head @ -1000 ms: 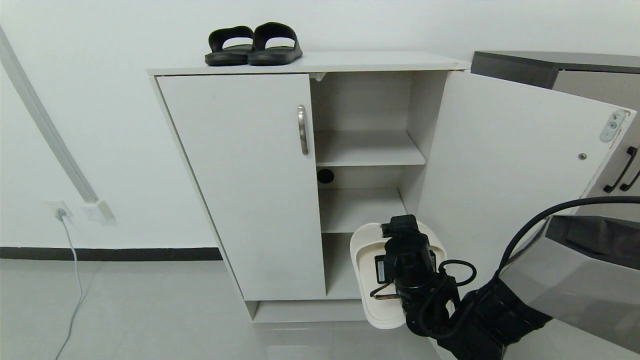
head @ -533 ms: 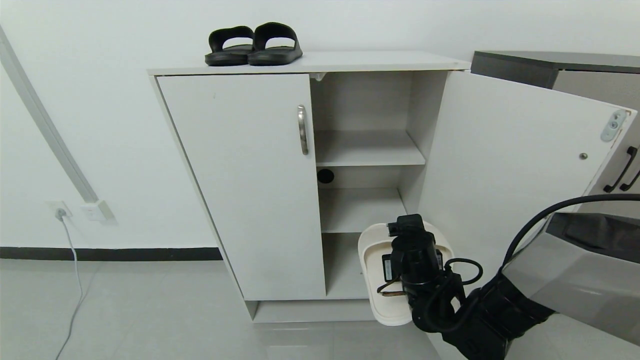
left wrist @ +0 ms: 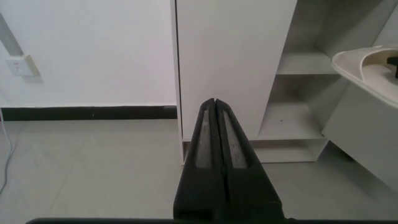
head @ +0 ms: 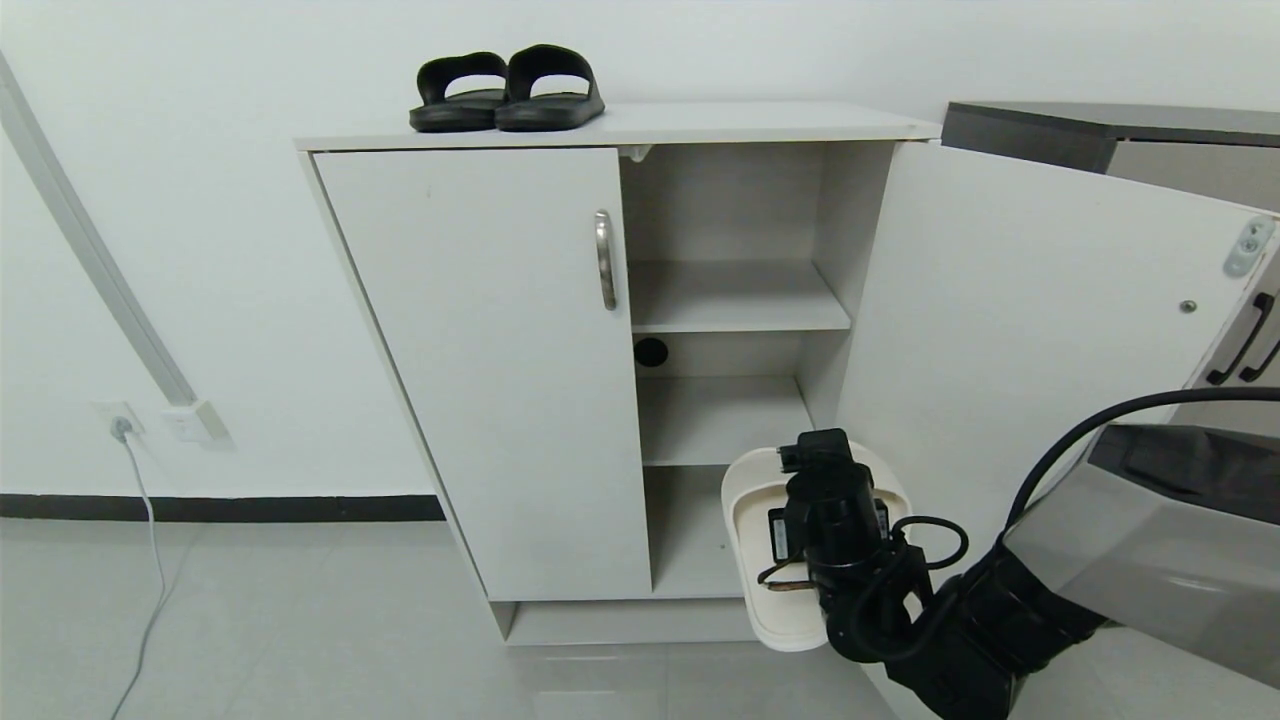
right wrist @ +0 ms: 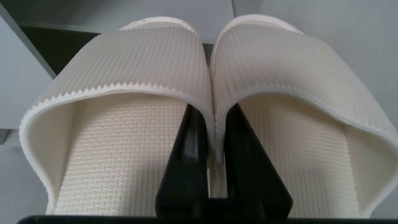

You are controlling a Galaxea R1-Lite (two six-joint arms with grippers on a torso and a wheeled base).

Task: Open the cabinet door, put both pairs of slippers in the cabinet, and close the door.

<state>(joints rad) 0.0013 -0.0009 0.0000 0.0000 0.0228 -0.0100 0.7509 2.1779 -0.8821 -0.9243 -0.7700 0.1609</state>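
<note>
Atop cabinet point(head: 750, 122), black slippers point(head: 507, 90); open door point(head: 1000, 330) beside cream slippers point(head: 778, 622).

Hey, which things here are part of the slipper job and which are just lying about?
Part of the job: white slippers, held by the right gripper; black slippers on top of the cabinet; its open right door.
Just there: wall socket with cable; grey unit beside the cabinet.
</note>
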